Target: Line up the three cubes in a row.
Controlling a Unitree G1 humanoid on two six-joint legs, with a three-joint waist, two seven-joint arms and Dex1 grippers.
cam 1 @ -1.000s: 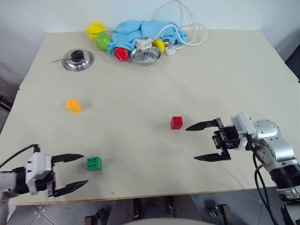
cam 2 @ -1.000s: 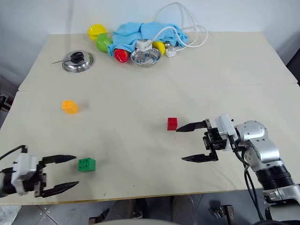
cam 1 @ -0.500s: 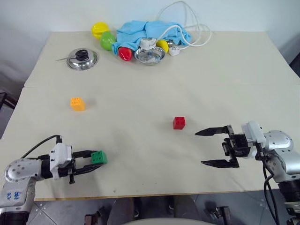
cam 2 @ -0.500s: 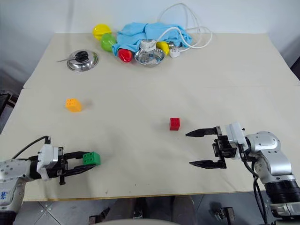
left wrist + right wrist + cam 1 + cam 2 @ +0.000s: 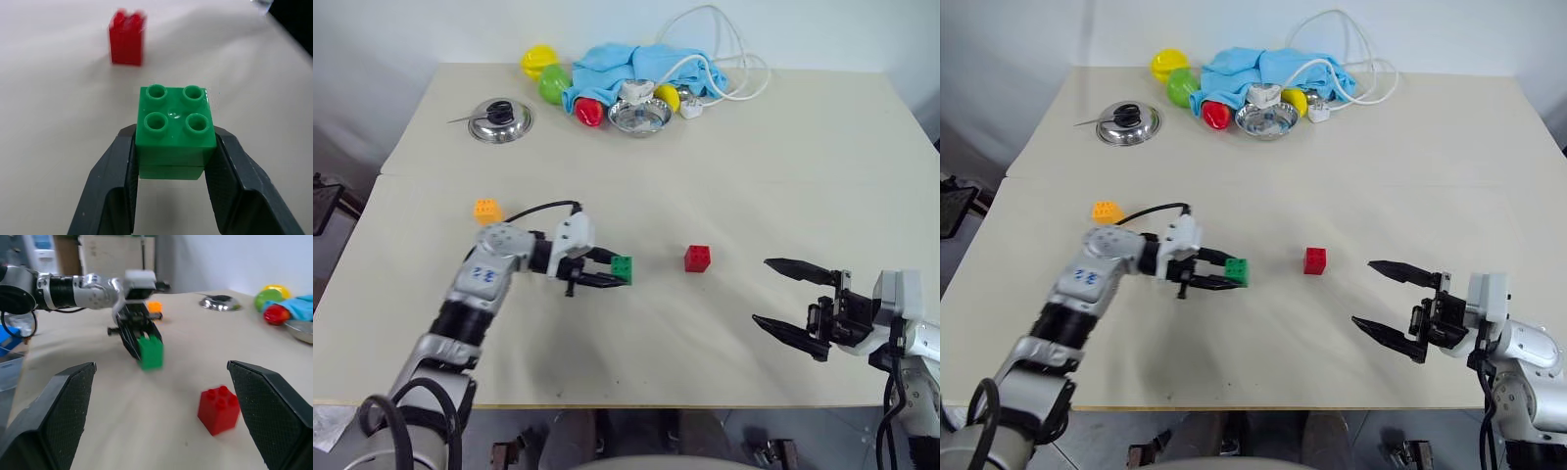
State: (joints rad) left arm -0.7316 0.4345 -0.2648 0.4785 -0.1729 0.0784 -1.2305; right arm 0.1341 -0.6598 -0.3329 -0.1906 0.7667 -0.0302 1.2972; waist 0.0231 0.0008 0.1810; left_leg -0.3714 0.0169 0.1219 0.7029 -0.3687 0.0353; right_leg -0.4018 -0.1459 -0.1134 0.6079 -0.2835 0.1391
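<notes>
My left gripper (image 5: 612, 271) is shut on the green cube (image 5: 622, 268), holding it just above the table a short way left of the red cube (image 5: 697, 258). The left wrist view shows the green cube (image 5: 175, 130) clamped between both fingers, studs up, with the red cube (image 5: 127, 37) beyond it. The orange-yellow cube (image 5: 487, 210) sits further left on the table, behind my left arm. My right gripper (image 5: 786, 298) stands open at the front right, empty, pointing toward the red cube (image 5: 219, 409).
At the table's far edge lie a steel lid (image 5: 500, 119), a steel bowl (image 5: 640, 117), a blue cloth (image 5: 631, 66), a white cable (image 5: 720, 49) and round toy fruits (image 5: 555, 84). The table's front edge runs well below both grippers.
My left gripper closed on the green cube and carried it right and away from the front edge, toward the red cube. My right gripper drew back to the right, still open. The camera shifted.
</notes>
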